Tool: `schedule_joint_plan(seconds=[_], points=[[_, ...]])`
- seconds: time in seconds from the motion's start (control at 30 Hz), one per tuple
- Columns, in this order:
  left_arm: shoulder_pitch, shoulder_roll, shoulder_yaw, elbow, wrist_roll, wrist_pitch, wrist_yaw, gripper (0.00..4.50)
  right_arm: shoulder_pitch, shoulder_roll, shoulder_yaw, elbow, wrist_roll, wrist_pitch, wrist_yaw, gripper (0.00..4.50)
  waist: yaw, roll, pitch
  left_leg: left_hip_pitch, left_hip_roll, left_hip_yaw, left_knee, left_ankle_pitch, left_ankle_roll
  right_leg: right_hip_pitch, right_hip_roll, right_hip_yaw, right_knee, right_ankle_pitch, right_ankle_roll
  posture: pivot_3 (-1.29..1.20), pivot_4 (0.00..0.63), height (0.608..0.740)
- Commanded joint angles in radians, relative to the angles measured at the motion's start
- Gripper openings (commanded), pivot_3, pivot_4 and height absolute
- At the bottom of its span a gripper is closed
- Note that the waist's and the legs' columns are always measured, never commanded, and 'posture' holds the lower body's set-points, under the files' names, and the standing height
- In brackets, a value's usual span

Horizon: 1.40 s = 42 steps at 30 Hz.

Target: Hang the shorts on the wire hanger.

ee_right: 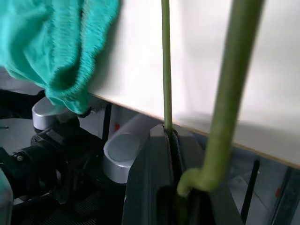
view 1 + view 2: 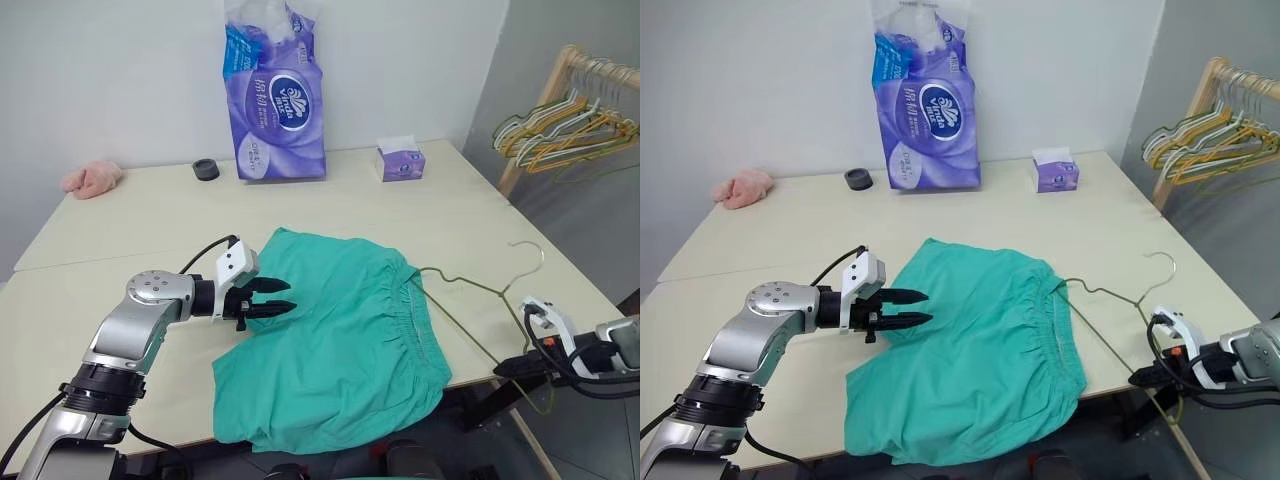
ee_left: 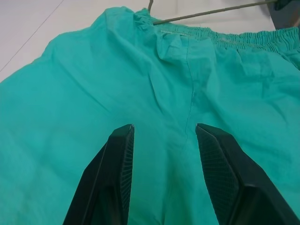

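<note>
On the table's edge, right tool (image 2: 512, 366) pinches thin wire hanger (image 2: 470, 290); left tool (image 2: 275, 298) parted over crinkled shorts (image 2: 340, 340).

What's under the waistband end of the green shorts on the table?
One arm of the wire hanger runs in under the shorts there; how far it reaches is covered by fabric.

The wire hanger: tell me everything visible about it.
The wire hanger is thin olive-green wire, triangular with a hooked top pointing toward the table's right edge. It lies on the table, one corner tucked into the waistband of the shorts. The right gripper has its jaws shut on the lower corner past the table edge.
</note>
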Motion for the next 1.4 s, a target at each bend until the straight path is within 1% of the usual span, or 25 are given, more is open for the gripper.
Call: schedule_joint_plan(seconds=[0.03, 0.33, 0.47, 0.67, 0.87, 0.93, 0.97, 1.03, 1.07, 1.1, 1.17, 1.23, 1.3, 1.4], points=[[-0.013, 0.009, 0.03, -0.03, -0.01, 0.0, 0.011, 2.2, -0.061, 0.047, 0.04, -0.015, 0.007, 0.005, 0.004, 0.0, -0.001, 0.0, 0.0, 0.0, 0.0, 0.0, 0.0, 0.0, 0.0, 0.0, 0.0, 0.0, 0.0, 0.0, 0.0, -0.18, 0.0, 0.74], [-0.02, 0.018, 0.046, -0.021, -0.011, -0.001, 0.022, 2.2, -0.142, 0.087, 0.132, 0.023, -0.032, -0.014, 0.015, 0.0, 0.003, 0.0, 0.0, 0.0, 0.0, -0.001, 0.0, 0.0, 0.0, 0.0, 0.0, 0.0, 0.0, 0.002, -0.003, -0.16, 0.0, 0.74], [-0.02, 0.016, 0.049, -0.024, -0.011, 0.001, 0.026, 2.2, -0.192, 0.173, 0.141, 0.105, -0.093, -0.076, -0.038, 0.0, 0.0, 0.0, 0.0, 0.0, 0.0, 0.0, 0.0, 0.0, 0.0, 0.0, 0.0, 0.0, 0.0, 0.001, -0.001, -0.16, 0.0, 0.74], [-0.025, 0.012, 0.058, -0.017, -0.017, 0.004, 0.035, 2.2, -0.267, 0.243, 0.166, 0.18, -0.144, -0.18, 0.001, 0.0, 0.001, 0.0, 0.0, 0.0, -0.001, -0.001, 0.0, 0.0, 0.0, -0.001, 0.0, 0.0, 0.0, 0.002, -0.003, -0.15, 0.0, 0.74], [-0.053, -0.005, 0.089, 0.004, -0.04, 0.025, 0.066, 2.2, -0.331, 0.329, 0.166, 0.18, -0.164, -0.229, 0.004, 0.0, 0.0, 0.001, 0.0, 0.0, -0.001, -0.002, 0.0, 0.0, 0.0, -0.001, 0.0, 0.0, 0.001, 0.002, -0.003, -0.15, 0.0, 0.74], [-0.105, -0.036, 0.138, 0.05, -0.064, 0.061, 0.137, 2.2, -0.348, 0.36, 0.17, 0.145, -0.178, -0.27, -0.003, 0.0, 0.0, 0.001, 0.0, 0.0, -0.001, -0.003, 0.0, 0.0, 0.0, -0.002, 0.0, 0.0, 0.001, 0.002, -0.003, -0.15, 0.0, 0.74], [-0.135, -0.049, 0.169, 0.075, -0.082, 0.079, 0.166, 2.37, -0.357, 0.381, 0.16, 0.135, -0.18, -0.278, -0.014, 0.0, 0.001, 0.0, 0.0, -0.001, -0.001, -0.003, 0.0, 0.0, 0.0, -0.002, 0.0, 0.0, 0.001, 0.002, -0.003, -0.14, 0.0, 0.74], [-0.171, -0.051, 0.2, 0.096, -0.104, 0.088, 0.169, 2.73, -0.363, 0.39, 0.177, 0.107, -0.212, -0.325, -0.016, 0.0, 0.001, 0.0, 0.0, -0.001, -0.001, -0.004, 0.001, 0.0, 0.0, -0.002, 0.0, 0.0, 0.001, 0.002, -0.003, -0.14, 0.0, 0.74], [-0.182, -0.045, 0.206, 0.099, -0.109, 0.086, 0.16, 3.0, -0.368, 0.403, 0.17, 0.101, -0.211, -0.32, -0.024, 0.0, -0.001, 0.0, 0.0, -0.002, -0.001, -0.005, 0.001, 0.0, 0.0, -0.003, 0.0, 0.0, 0.001, 0.002, -0.003, -0.14, 0.0, 0.74], [-0.2, -0.035, 0.212, 0.108, -0.11, 0.084, 0.151, 3.31, -0.369, 0.398, 0.196, 0.082, -0.243, -0.362, -0.022, 0.0, -0.001, 0.0, 0.0, -0.002, -0.001, -0.005, 0.0, 0.0, -0.001, -0.004, 0.0, 0.0, 0.001, 0.002, -0.003, -0.14, 0.0, 0.74], [-0.232, -0.008, 0.211, 0.125, -0.105, 0.074, 0.119, 3.91, -0.377, 0.414, 0.204, 0.058, -0.258, -0.378, -0.031, 0.0, -0.002, 0.0, 0.0, -0.003, -0.001, -0.005, 0.0, 0.0, -0.001, -0.006, -0.001, 0.001, 0.001, 0.002, -0.003, -0.14, 0.0, 0.74], [-0.248, 0.035, 0.17, 0.134, -0.065, 0.017, 0.054, 4.47, -0.378, 0.402, 0.249, 0.021, -0.309, -0.441, -0.018, 0.0, -0.005, 0.0, -0.001, -0.01, -0.001, -0.006, 0.001, 0.002, -0.003, -0.014, -0.001, 0.001, 0.003, 0.003, -0.004, -0.14, 0.0, 0.74], [-0.256, 0.075, 0.121, 0.133, -0.025, -0.042, -0.019, 4.49, -0.379, 0.383, 0.294, -0.007, -0.362, -0.508, -0.001, 0.0, -0.007, 0.0, -0.001, -0.014, -0.001, -0.007, 0.002, 0.004, -0.007, -0.018, -0.001, 0.001, 0.004, 0.003, -0.005, -0.14, 0.0, 0.74], [-0.286, 0.108, 0.049, 0.152, 0.053, -0.16, -0.095, 4.49, -0.381, 0.363, 0.344, -0.036, -0.43, -0.599, 0.021, 0.0, -0.005, 0.0, -0.001, -0.015, -0.002, -0.007, 0.001, 0.004, -0.007, -0.02, -0.001, 0.001, 0.004, 0.003, -0.005, -0.14, 0.0, 0.74]])
